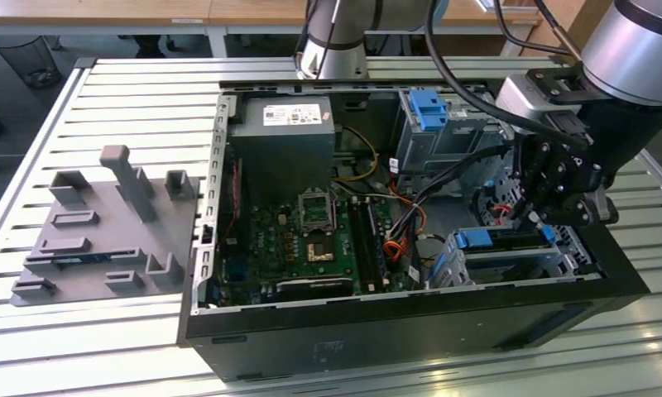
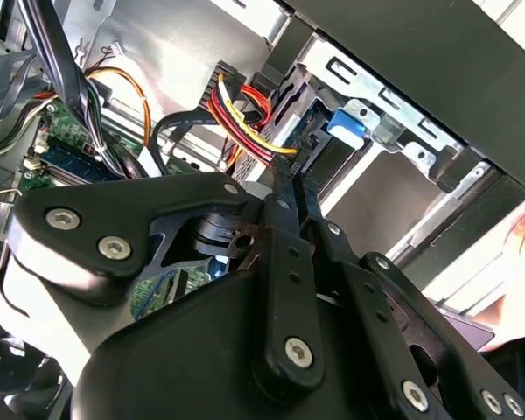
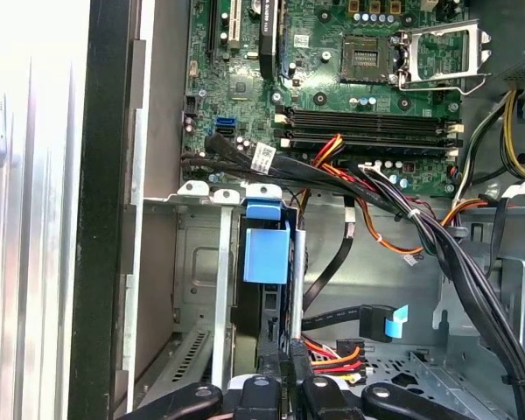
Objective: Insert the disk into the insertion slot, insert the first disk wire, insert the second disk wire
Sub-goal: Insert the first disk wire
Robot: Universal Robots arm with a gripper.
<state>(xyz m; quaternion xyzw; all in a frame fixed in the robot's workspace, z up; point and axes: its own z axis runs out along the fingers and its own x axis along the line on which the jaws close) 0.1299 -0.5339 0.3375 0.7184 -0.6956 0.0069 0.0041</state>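
I judge the first step done: the disk (image 1: pixel 506 239) sits in the insertion slot (image 1: pixel 469 266) at the near corner of the case (image 1: pixel 419 335), on the exterior view's right; my gripper (image 3: pixel 290 352) is pinched closed just beside it, on what I cannot tell; a blue-tipped cable (image 3: pixel 389 322) lies loose, so wiring looks unfinished; the power supply label (image 1: pixel 290 113) is unreadable.

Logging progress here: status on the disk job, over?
Gripper low inside the case, at the insertion slot. Disk in the slot, blue frame showing. Red and yellow wires close beside the gripper.
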